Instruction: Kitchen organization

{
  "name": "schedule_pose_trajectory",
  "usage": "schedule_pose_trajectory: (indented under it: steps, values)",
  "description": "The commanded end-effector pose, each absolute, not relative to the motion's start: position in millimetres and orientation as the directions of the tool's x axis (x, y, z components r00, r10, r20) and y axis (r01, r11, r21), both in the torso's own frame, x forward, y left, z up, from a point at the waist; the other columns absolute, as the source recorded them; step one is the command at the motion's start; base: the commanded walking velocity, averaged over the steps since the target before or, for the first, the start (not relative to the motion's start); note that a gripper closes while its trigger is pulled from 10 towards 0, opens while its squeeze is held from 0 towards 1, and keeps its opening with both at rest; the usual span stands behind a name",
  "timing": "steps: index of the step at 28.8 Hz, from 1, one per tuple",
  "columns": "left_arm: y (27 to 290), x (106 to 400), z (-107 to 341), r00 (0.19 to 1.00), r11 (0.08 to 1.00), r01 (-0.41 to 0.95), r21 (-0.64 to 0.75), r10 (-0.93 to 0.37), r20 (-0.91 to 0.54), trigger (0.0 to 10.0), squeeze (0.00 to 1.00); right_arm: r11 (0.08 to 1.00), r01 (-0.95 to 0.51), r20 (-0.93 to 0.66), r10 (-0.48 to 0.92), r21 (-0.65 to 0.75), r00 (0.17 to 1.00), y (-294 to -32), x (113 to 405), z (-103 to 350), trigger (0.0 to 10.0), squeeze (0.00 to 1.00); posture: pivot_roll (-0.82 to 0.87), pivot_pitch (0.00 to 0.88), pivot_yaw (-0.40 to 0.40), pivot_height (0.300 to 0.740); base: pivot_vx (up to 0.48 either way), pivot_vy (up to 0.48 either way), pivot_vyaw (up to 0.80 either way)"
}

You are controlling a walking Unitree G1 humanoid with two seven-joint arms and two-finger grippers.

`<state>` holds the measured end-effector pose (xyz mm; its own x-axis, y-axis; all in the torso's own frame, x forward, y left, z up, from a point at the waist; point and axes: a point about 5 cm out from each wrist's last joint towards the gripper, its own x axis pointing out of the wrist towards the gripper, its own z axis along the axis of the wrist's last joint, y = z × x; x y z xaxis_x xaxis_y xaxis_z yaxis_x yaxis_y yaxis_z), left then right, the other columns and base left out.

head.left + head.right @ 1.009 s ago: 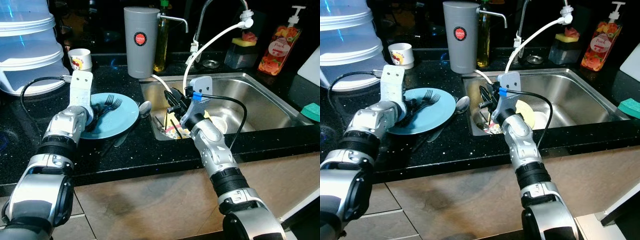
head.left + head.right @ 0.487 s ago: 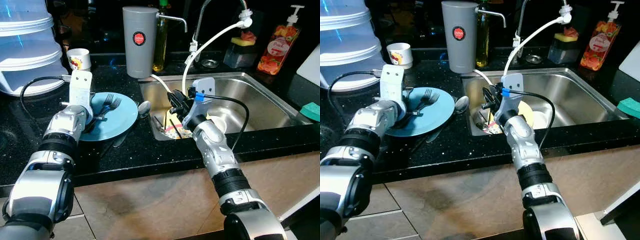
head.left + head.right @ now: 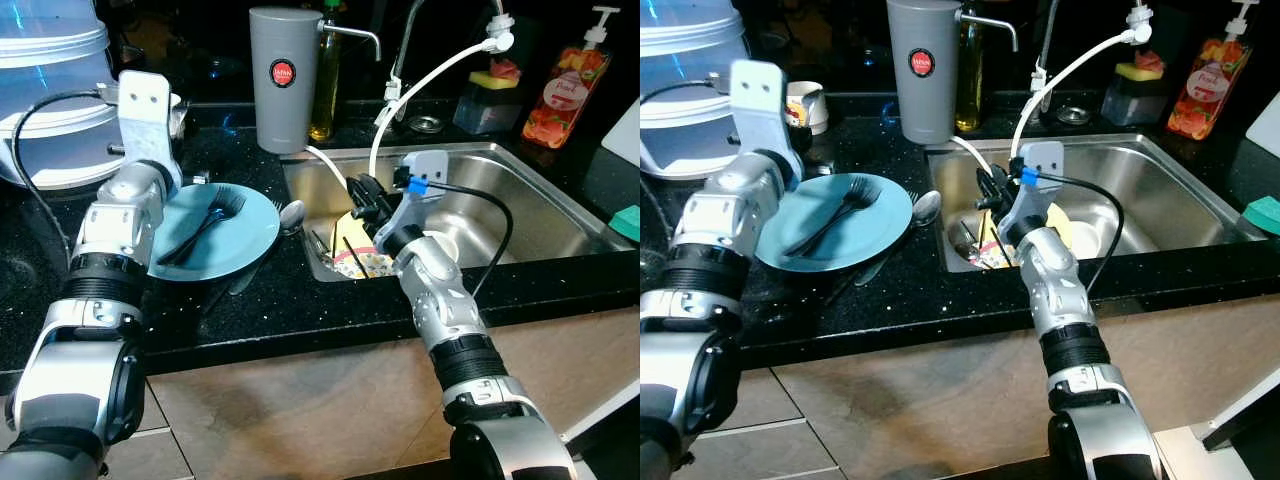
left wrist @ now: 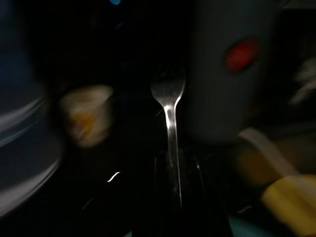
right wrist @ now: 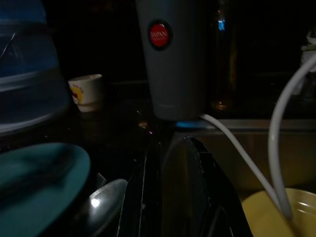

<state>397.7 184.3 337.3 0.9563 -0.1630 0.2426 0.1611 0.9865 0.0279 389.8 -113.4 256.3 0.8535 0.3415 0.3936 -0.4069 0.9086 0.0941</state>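
Left fingers (image 4: 170,187) clamped on a fork (image 4: 168,98), right fingers (image 5: 173,192) nearly closed — empty, over the sink (image 3: 520,190).

A round red label on the grey canister (image 5: 170,54) reads "JAPAN".

My two head cameras look forward and down from above the near edge of the table (image 3: 300,310), taking in the blue plate (image 3: 245,240) on the left and the sink (image 3: 520,200) on the right; both share that whole span. My left wrist camera sits close and blurred, facing the far grey canister (image 4: 232,69). My right wrist camera faces far-left, low, sharing that canister and the plate.
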Motion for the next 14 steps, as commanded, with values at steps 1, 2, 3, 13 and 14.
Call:
schedule_pose_trajectory:
  steps: [1,2,3,13,14]
  values:
    - [170,392,332,0.911,0.943,0.333,-0.025,-0.315,0.264,0.0,0.00,0.901,-0.418,0.428,0.334,0.116,0.840,-114,389,268,10.0,0.00,0.10,0.082,-0.007,0.740,0.000,0.000,0.00]
    - [170,392,332,0.911,0.943,0.333,-0.025,-0.315,0.264,0.0,0.00,0.901,-0.418,0.428,0.334,0.116,0.840,-114,389,268,10.0,0.00,0.10,0.082,-0.007,0.740,0.000,0.000,0.00]
    - [161,385,330,0.858,0.889,0.455,-0.051,-0.422,0.293,0.0,0.00,0.892,-0.433,0.434,0.343,0.126,0.833,-112,388,271,10.0,0.00,0.10,0.081,-0.007,0.740,0.000,0.000,0.00]
    - [139,352,293,0.670,0.698,0.713,0.065,-0.706,0.229,0.0,0.00,0.708,-0.570,0.529,0.322,0.416,0.785,-101,376,301,10.0,1.00,0.09,0.073,-0.004,0.740,0.000,0.000,0.00]
    - [139,352,293,0.670,0.698,0.713,0.065,-0.706,0.229,0.0,0.00,0.708,-0.570,0.529,0.322,0.416,0.785,-101,376,301,10.0,1.00,0.09,0.073,-0.004,0.740,0.000,0.000,0.00]
